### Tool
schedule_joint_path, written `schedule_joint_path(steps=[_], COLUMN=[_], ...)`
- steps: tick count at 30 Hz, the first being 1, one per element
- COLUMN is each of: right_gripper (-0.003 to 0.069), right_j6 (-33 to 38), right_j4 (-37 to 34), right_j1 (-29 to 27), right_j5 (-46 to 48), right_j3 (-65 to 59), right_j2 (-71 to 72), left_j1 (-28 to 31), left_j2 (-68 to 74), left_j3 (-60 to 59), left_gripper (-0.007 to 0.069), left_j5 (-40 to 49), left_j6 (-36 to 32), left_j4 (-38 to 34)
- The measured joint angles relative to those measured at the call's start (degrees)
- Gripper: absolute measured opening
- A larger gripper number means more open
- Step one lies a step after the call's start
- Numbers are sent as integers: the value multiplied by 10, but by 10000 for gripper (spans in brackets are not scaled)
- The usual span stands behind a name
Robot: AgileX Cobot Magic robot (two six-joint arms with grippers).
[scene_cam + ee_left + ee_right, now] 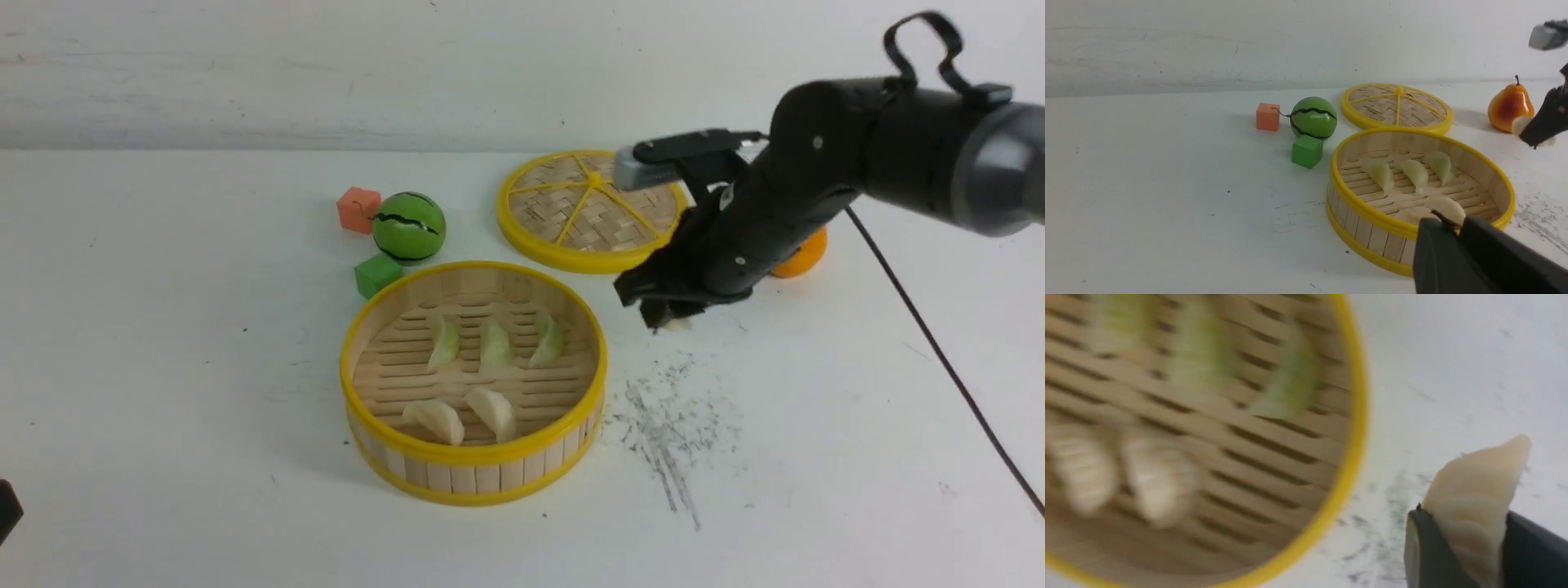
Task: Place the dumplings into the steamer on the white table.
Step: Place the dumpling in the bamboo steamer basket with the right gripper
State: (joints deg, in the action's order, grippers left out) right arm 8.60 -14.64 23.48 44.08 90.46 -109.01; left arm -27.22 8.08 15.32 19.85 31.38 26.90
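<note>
Dumplings (495,345) fill most of the steamer (472,454): three pale green ones in a row on the far side of its slatted floor, and two cream-white ones side by side on the near side. All five lie apart from one another. The steamer stands near the middle of the white table (163,367).

The sixth dumpling (1474,498), cream-white, is outside the basket, pinched by its lower part in the right jaws, with its pointed end sticking out past them. It hangs low over the table just beside the steamer's right rim, in front of the flat woven lid (571,214). It clears the surface. The right arm (816,180) slants down to it from the right.

The left jaws are drawn nearly together with nothing between them, and they stand back from the steamer on its left.

A green cube (377,274) sits just beside the steamer's far left rim. A striped green ball (409,226) and an orange cube (358,209) lie behind the green cube. A toy pear (1511,104) stands to the right of the lid. Grey scuff marks (669,425) streak the table to the right of the steamer.
</note>
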Motion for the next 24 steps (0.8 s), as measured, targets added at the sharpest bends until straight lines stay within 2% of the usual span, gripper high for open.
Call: schedule_joint_path(steps=[3,6,10,16,18,19,22,24], right_gripper=[190,190,190,202,239,296,384,412], right_j6=[74,124,149,151,151,151,151,151], right_j4=[-90,-141,-156,-143,-138,-136,-132,-132], right_j1=[32,57,71,70,70,70,69,68], right_j5=[-18,-37,-61,-69,-73,-75,-75,-66], right_j3=[0,0,0,-1,-1,-1,-1,-1], right_j2=[2,-25,-70,-101,-102,-102,-99,-91], left_j1=[0,0,0,0,0,0,0,0], left_j2=[0,0,0,0,0,0,0,0], left_j3=[0,0,0,0,0,0,0,0], left_gripper=[70,70,70,70,70,72,75,76], left_j5=[-1,-1,-1,-1,-2,-2,-3,-4], left_j6=[0,0,0,0,0,0,0,0], left_j4=[0,0,0,0,1,6,12,13])
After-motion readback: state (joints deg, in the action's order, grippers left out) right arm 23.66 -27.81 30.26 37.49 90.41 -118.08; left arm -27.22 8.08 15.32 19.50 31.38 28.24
